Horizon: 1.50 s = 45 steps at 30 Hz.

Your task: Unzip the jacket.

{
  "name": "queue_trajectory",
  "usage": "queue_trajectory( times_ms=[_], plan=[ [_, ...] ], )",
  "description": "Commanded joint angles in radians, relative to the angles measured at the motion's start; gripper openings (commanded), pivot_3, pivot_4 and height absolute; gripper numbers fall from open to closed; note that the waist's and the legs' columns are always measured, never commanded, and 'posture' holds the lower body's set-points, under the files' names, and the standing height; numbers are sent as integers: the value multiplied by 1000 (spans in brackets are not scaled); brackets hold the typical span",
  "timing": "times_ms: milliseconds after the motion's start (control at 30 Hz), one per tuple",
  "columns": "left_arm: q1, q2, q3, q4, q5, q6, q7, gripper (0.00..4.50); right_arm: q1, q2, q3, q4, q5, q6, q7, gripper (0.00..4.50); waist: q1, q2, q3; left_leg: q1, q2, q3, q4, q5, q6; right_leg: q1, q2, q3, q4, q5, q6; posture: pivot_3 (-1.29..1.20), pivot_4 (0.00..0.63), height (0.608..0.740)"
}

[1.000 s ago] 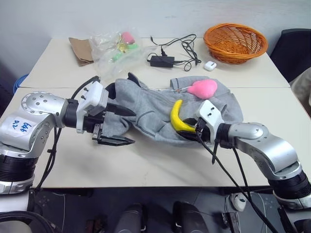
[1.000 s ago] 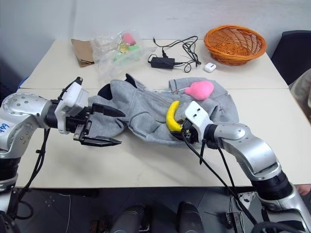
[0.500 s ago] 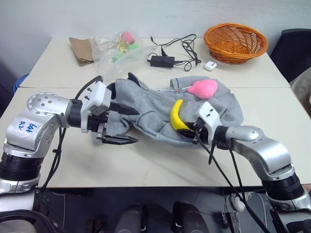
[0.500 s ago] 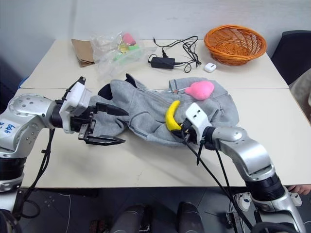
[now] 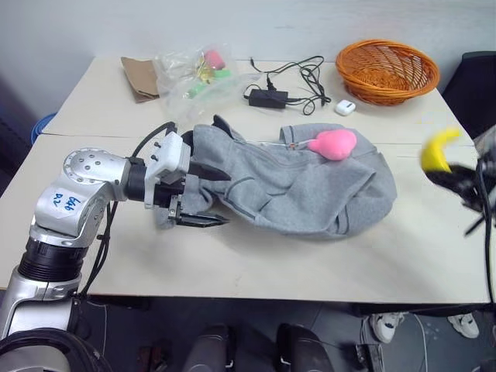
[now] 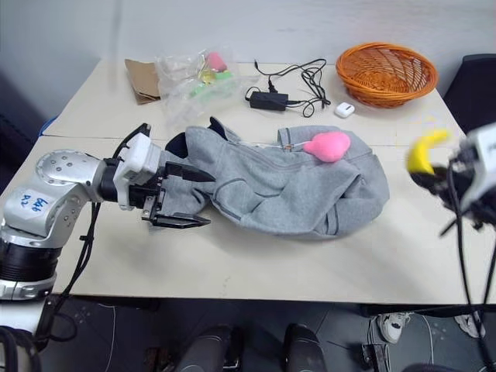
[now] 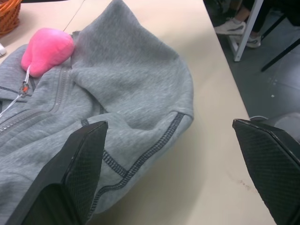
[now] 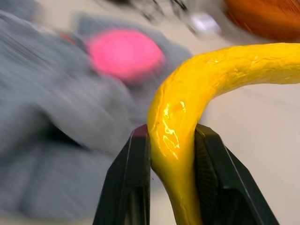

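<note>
**benchwatcher:** so where's the jacket (image 6: 287, 190) sitting right now?

**g1_tinkerer:** it's lying crumpled in the middle of the near table (image 6: 256, 263), grey side up, with a bit of the dark lining peeking out at the end nearest the left arm. A pink plush thing (image 6: 327, 146) is resting on top of it, right by the zip line on the far side

**benchwatcher:** and the grippers?

**g1_tinkerer:** the left gripper (image 6: 180, 198) is hovering at the jacket's left end with its two black fingers spread wide, one over the fabric and one low by the edge, not gripping anything. In its wrist view the fingers (image 7: 75, 173) are standing far apart with the grey hem and bare table between them. The right gripper (image 8: 171, 154) is off past the jacket's right side, well clear of it, and it's pinching a yellow banana (image 8: 201, 108) between its fingers; the head view is showing that banana (image 5: 438, 149) blurred, up in the air above the table's right edge

**benchwatcher:** what's on the back table?

**g1_tinkerer:** an orange wicker basket (image 6: 386, 71), a black power brick with cables (image 6: 280, 87), a small white box (image 6: 346, 110), a clear bag of bits (image 6: 194, 77) and a brown paper bag (image 6: 142, 77)
</note>
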Motion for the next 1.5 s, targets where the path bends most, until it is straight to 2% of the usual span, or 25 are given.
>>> queue_trajectory(
  times_ms=[33, 133, 300, 500, 667, 800, 867, 1000, 1133, 1233, 1400, 1500],
  plan=[
    [-6, -7, -17, -3, 26, -46, -16, 4500, 93, 42, -31, 31, -74, -114, -11, 841, -6, 0, 0, 1, 0, 1, 0, 0, 0, 0, 0, 0, 1, 0, 0, 0, 150, 740],
    [-9, -16, -26, -2, 33, -52, -18, 4500, 138, 119, -34, 8, -50, -110, -18, 841, -23, 0, 0, 4, 2, 4, 0, 1, 0, 0, 1, 3, 4, 1, 1, 0, 150, 740],
    [-21, -23, -36, 24, 57, -73, -22, 4500, 149, 147, -29, 0, -31, -57, -10, 2404, -26, 1, 0, 5, 3, 3, -1, 1, -2, 0, 1, 4, 4, 1, 0, 0, 150, 740],
    [-37, -11, -38, 44, 71, -83, -54, 4500, 109, -22, -62, 42, -20, -35, 110, 4436, -18, 2, 1, 3, 1, 3, 0, 1, -1, -1, 0, 4, 2, 1, 0, 0, 150, 740],
    [-73, -6, -61, 99, 129, -166, -94, 4500, 146, -275, -22, 72, -113, -309, 420, 4436, -7, 2, 1, 3, 2, 2, 0, 1, -1, -1, 1, 3, 1, 1, 0, 0, 150, 740],
    [-117, -13, -140, 172, 259, -330, -128, 4500, 61, -383, 149, 174, -249, -648, 520, 4436, -6, 2, 1, 3, 2, 3, 1, 0, 0, 0, 1, 3, 1, 1, 1, 0, 150, 740],
    [-136, -23, -178, 222, 337, -425, -116, 4500, -23, -375, 250, 221, -317, -795, 524, 4436, -7, 1, 1, 4, 2, 3, 0, 0, -1, 0, 1, 3, -2, 1, 1, 0, 150, 740],
    [-171, -71, -233, 325, 471, -574, -38, 4500, -240, -286, 478, 344, -508, -1087, 504, 4436, -8, 1, 1, 2, 2, 3, 1, 0, -1, -1, 1, 3, -4, 1, 1, 0, 150, 740],
    [-176, -92, -245, 358, 514, -640, -20, 4500, -370, -200, 598, 459, -608, -1229, 487, 4436, -10, 1, 1, 0, 2, 3, 3, 0, -1, -3, 1, 2, 1, 1, 1, 0, 150, 740],
    [-175, -109, -240, 365, 512, -638, -20, 3898, -455, -139, 670, 550, -678, -1311, 478, 4500, -11, 1, 1, 0, 2, 3, 5, 0, -1, -2, 1, 1, 2, 1, 1, 0, 150, 740],
    [-139, -97, -234, 325, 520, -624, -20, 2296, -589, -18, 742, 766, -781, -1394, 366, 4500, -13, 1, 1, -2, 2, 2, 9, 0, 0, -2, 1, 1, 4, 1, 1, 0, 150, 740],
    [-108, -80, -226, 294, 518, -612, -20, 1318, -623, 2, 764, 844, -800, -1440, 363, 3850, -16, 1, 1, -2, 3, 1, 10, 0, 0, -1, 1, 1, 4, 1, 0, 0, 150, 740]
  ],
)
